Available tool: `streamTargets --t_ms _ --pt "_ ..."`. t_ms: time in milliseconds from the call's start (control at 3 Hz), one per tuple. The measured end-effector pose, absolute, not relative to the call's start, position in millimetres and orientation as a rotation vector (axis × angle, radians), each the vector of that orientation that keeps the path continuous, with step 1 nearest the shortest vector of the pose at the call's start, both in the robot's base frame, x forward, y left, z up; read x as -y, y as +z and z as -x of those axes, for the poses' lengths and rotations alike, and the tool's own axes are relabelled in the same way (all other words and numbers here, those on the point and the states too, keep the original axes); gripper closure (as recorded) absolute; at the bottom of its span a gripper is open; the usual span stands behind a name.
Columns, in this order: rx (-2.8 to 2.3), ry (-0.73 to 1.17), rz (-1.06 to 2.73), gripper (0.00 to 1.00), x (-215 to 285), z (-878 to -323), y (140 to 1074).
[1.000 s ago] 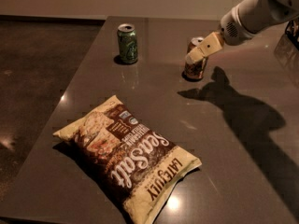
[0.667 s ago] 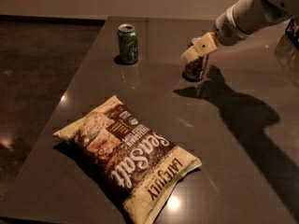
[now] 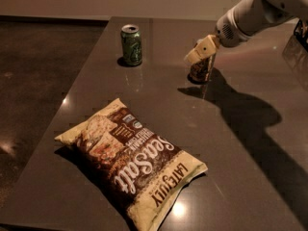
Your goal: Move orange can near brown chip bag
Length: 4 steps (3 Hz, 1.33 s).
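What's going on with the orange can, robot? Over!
Two-finger gripper at top of small orange-copper drink can. Can upright on dark grey table, well apart from large brown-and-cream chip bag. Green drink can off to the side, not in between.

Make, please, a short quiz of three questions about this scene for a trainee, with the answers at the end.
1. True or false: the bag lies flat on the table, nearer the camera than the green can and the orange can.
2. The hand is at the top of which thing? A. the bag. B. the green can. C. the orange can.
3. Short answer: which can stands further left in the picture?

Key: 1 true; 2 C; 3 the green can.
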<state>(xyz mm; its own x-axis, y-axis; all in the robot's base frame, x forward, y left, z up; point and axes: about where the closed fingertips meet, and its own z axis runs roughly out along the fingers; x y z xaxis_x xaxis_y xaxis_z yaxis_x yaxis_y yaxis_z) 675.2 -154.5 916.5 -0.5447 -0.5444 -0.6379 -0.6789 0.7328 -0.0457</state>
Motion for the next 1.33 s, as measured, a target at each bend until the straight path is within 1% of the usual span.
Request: streamTargets --t_ms 667,1000,1333 --pt "-2.283 0.281 0.934 0.62 156.2 -672.3 917.0" --pt "-2.223 0.311 1.001 0.94 150.3 -659.2 928.4" --pt "-2.140 0.359 1.138 1.00 123.7 -639.3 939.6"
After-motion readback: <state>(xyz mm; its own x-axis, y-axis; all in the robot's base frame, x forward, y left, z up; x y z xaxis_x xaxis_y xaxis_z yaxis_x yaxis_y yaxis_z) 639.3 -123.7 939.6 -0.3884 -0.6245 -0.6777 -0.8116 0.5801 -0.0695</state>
